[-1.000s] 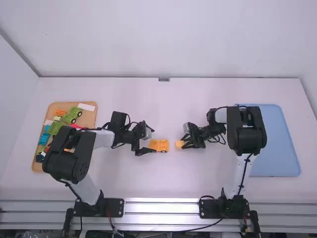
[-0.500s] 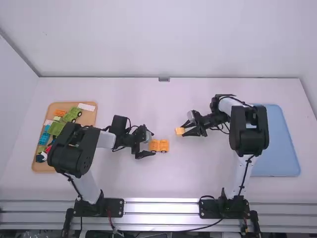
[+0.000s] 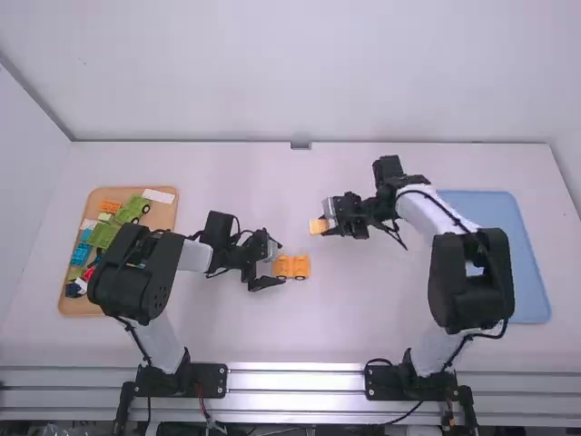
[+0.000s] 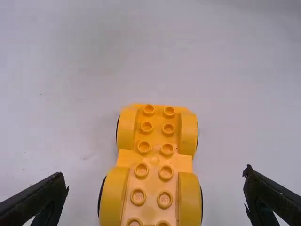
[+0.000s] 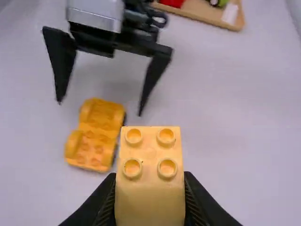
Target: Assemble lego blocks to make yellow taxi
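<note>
Yellow blk (image 5: 150, 202) in R tool (image 3: 329, 219), L tool (image 3: 280, 263) spread, nr wheeled base (image 4: 154, 175)

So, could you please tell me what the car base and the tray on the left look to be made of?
The car base looks like glossy molded plastic, judging by its round studs and even yellow-orange color. The tray could be wood or wood-look plastic; its flat tan surface leaves that open.

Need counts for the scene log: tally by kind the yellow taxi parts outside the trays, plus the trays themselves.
Wheeled base: 1
Block, held by the right gripper: 1
Trays: 2, tan tray and blue tray
Total: 4
</note>
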Controlling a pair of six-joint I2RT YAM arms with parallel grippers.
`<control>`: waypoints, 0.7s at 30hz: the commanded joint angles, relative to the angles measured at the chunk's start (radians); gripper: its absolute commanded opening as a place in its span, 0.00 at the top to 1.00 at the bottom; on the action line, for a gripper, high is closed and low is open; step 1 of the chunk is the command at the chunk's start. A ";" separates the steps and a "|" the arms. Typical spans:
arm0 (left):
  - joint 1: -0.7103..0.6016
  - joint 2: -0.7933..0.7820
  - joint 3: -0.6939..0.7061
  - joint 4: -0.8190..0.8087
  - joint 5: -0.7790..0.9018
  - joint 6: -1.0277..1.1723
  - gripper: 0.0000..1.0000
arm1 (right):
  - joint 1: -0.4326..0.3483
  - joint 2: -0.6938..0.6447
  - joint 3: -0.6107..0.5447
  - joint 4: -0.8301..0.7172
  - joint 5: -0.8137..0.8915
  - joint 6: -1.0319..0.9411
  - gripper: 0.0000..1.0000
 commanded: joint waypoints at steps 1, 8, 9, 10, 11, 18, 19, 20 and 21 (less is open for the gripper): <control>-0.008 0.009 -0.008 0.008 0.014 -0.003 0.01 | 0.013 -0.041 -0.074 0.051 0.021 0.114 0.78; -0.008 0.024 -0.005 0.027 0.066 0.045 0.01 | 0.059 -0.043 -0.219 0.467 0.019 0.492 0.78; -0.008 0.032 -0.005 0.029 0.055 0.045 0.01 | 0.069 -0.043 -0.234 0.507 0.031 0.524 0.78; -0.008 0.035 -0.006 0.029 0.051 0.047 0.01 | 0.072 -0.043 -0.238 0.515 0.034 0.531 0.78; -0.008 0.049 -0.006 0.032 0.048 0.058 0.01 | 0.084 -0.043 -0.248 0.526 0.042 0.539 0.80; -0.015 0.160 -0.006 0.161 0.123 0.045 0.01 | 0.101 -0.043 -0.249 0.504 0.037 0.508 0.83; -0.015 0.170 -0.006 0.177 0.117 0.031 0.01 | 0.100 -0.043 -0.249 0.503 0.036 0.509 0.83; -0.015 0.179 -0.006 0.198 0.119 0.005 0.01 | 0.101 -0.043 -0.249 0.501 0.037 0.508 0.83; -0.014 0.181 -0.006 0.205 0.123 0.001 0.01 | 0.101 -0.043 -0.249 0.499 0.037 0.508 0.83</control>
